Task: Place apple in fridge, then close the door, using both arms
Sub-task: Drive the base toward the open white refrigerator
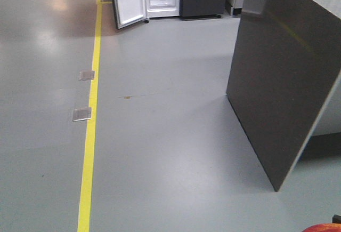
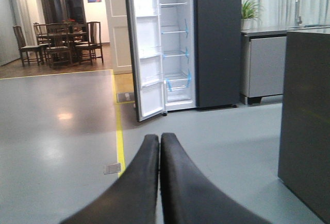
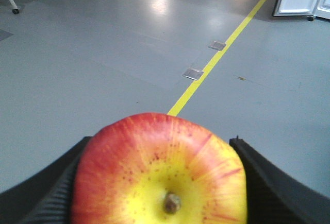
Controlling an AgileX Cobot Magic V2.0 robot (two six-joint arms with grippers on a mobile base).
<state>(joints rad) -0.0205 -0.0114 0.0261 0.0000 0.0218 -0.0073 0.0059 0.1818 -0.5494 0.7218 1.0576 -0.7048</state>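
apple [image 3: 159,170] | clamped in right hand [image 3: 161,144] | left hand [image 2: 160,140] closed, empty

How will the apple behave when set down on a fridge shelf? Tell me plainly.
The apple is round, so it will probably roll if released carelessly. Its skin looks smooth, so it may slip between the jaws of the right gripper. It looks firm, likely rigid under grip.

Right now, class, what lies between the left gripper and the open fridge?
Left wrist view: only bare grey floor separates the left gripper from the fridge; a yellow line runs alongside.
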